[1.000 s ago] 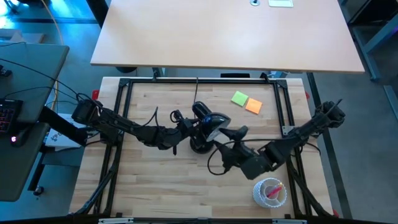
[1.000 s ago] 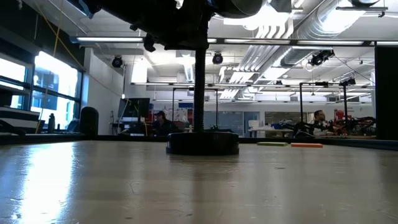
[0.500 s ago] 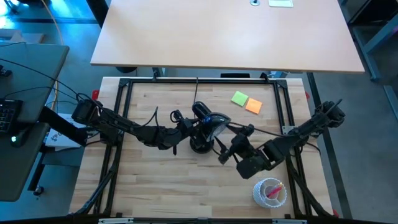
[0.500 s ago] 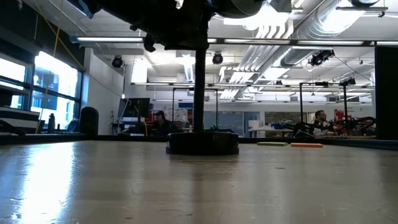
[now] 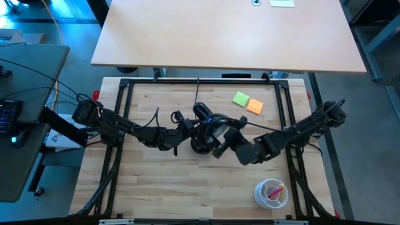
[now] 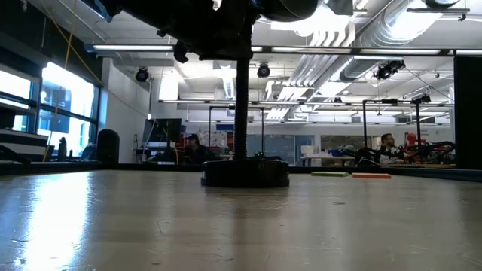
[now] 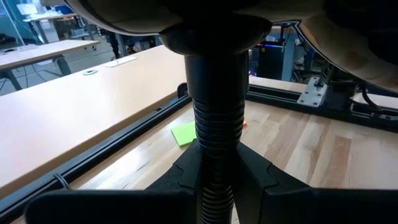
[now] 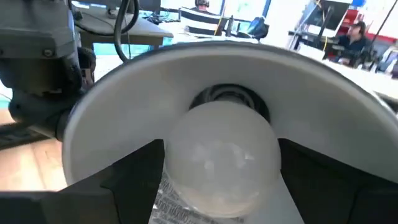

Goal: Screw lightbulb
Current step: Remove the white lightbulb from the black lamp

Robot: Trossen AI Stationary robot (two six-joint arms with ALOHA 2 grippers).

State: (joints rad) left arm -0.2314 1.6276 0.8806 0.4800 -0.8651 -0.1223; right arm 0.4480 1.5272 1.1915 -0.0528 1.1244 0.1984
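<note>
Pointing base-first into the lamp head (image 8: 124, 106), the bulb (image 8: 219, 158) sits between the right gripper's (image 8: 219, 186) two dark fingers (image 8: 134, 177), globe toward the wrist camera, long axis running straight into the dark socket ring behind it. You can see the fingers spread wide around the globe, one on each side; whether they press the glass cannot be told. In the high view the bulb itself is hidden; the right gripper (image 5: 220, 149) is up against the lamp (image 5: 209, 128) at table centre. The left gripper (image 5: 186, 128) comes in from the other side, and your left wrist view shows its fingers (image 7: 273, 180) pressed close on the lamp's ribbed neck (image 7: 217, 124), holding it. Around the work: a green note (image 5: 240, 99) and an orange note (image 5: 254, 106) lie side by side on the wooden table (image 5: 156, 187) behind the lamp, well clear of both arms; a clear cup (image 5: 271, 192) with pink contents stands near the front edge on the right, apart from the right arm. The low view shows the lamp's round base (image 6: 245, 173) and post, the notes and part of the left arm. Nothing stands between bulb and socket; the white shade rims the bulb all round. Against one second ago, the right gripper has turned and moved slightly at the lamp head; the left arm, lamp, notes and cup are unchanged.
</note>
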